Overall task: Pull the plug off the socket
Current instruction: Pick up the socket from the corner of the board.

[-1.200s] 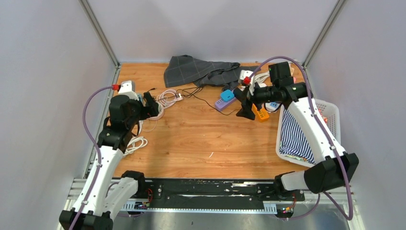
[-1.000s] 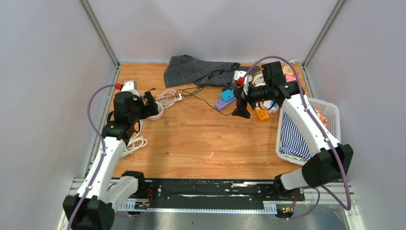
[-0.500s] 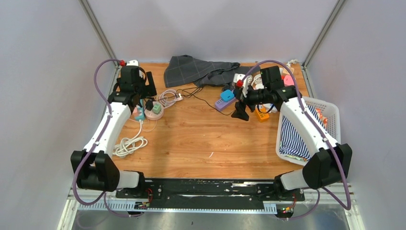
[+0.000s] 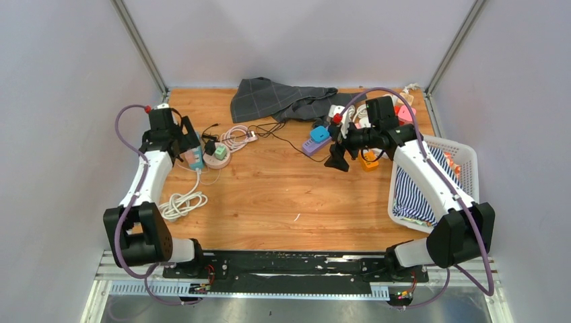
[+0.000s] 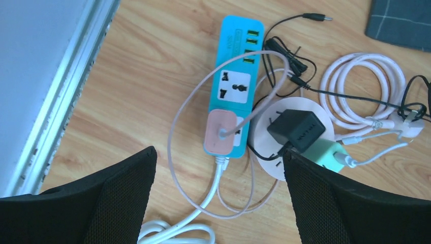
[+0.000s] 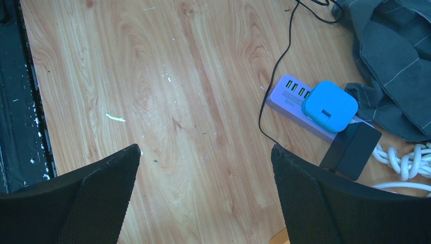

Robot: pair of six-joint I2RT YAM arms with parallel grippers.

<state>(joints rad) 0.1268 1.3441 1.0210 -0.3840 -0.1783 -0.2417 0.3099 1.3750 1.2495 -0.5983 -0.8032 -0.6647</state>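
Note:
A teal power strip point(image 5: 236, 86) lies by the table's left edge with a pink plug point(image 5: 221, 133) seated in its near end. Beside it, a round white socket point(image 5: 269, 170) carries a black adapter point(image 5: 296, 129) and a green plug point(image 5: 328, 155). My left gripper point(image 5: 219, 152) hovers open above the pink plug, touching nothing. From above, the left gripper point(image 4: 183, 138) is over the teal strip point(image 4: 194, 158). At the right, a purple strip point(image 6: 289, 96) holds a blue plug point(image 6: 330, 105) and a black adapter point(image 6: 353, 150). My right gripper point(image 6: 206, 148) hangs open over bare wood, short of that strip.
A grey cloth point(image 4: 279, 101) lies at the back. A white basket point(image 4: 464, 158) with striped fabric stands at the right edge. A coiled white cable point(image 4: 180, 203) and a pink cable coil point(image 4: 236, 138) lie near the left sockets. An orange block point(image 4: 367, 161) sits beside the right gripper.
My left arm has swung back and to the left, uncovering the round socket and ending over the teal strip. The right gripper has drifted slightly left and stays open.

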